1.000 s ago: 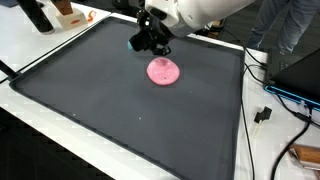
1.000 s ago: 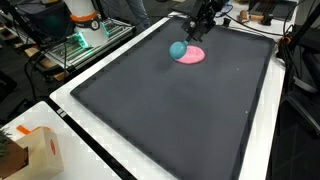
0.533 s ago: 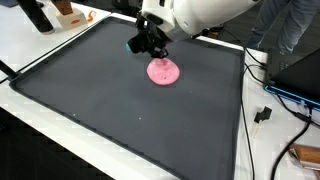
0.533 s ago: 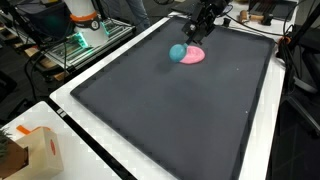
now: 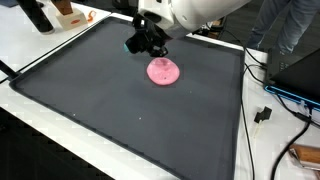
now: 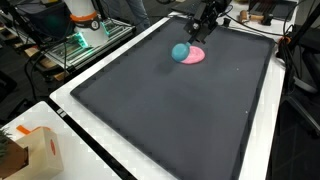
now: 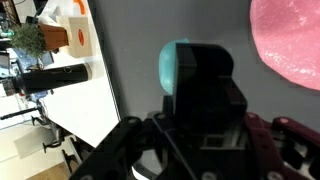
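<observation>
- One gripper is seen hanging above the far part of the black mat. Its jaws are closed on the teal object; how wide they stand cannot be told, as its dark housing fills the wrist view.
- One teal rounded object is held in the gripper above the mat; one pink disc lies on the mat.
- In the wrist view the teal rounded object is half hidden behind the housing, and the disc is cut off by the edge.
- The mat is matte and rectangular; the disc is flat and round.

Dark mat on white table — cables, cardboard box at corner
</observation>
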Robot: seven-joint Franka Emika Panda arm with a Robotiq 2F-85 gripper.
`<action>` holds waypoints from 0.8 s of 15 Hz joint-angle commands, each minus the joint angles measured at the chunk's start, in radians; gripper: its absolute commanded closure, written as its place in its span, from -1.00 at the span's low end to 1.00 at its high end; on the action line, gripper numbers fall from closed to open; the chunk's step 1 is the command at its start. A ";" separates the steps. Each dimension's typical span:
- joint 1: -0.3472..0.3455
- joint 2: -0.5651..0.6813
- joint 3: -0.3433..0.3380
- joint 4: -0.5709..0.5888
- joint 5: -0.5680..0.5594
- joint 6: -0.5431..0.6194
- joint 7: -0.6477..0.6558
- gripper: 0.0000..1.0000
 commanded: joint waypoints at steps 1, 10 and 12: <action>-0.029 -0.044 0.014 -0.021 0.025 0.038 -0.085 0.50; -0.087 -0.135 0.016 -0.043 0.168 0.140 -0.320 0.50; -0.100 -0.154 0.014 -0.048 0.216 0.160 -0.377 0.50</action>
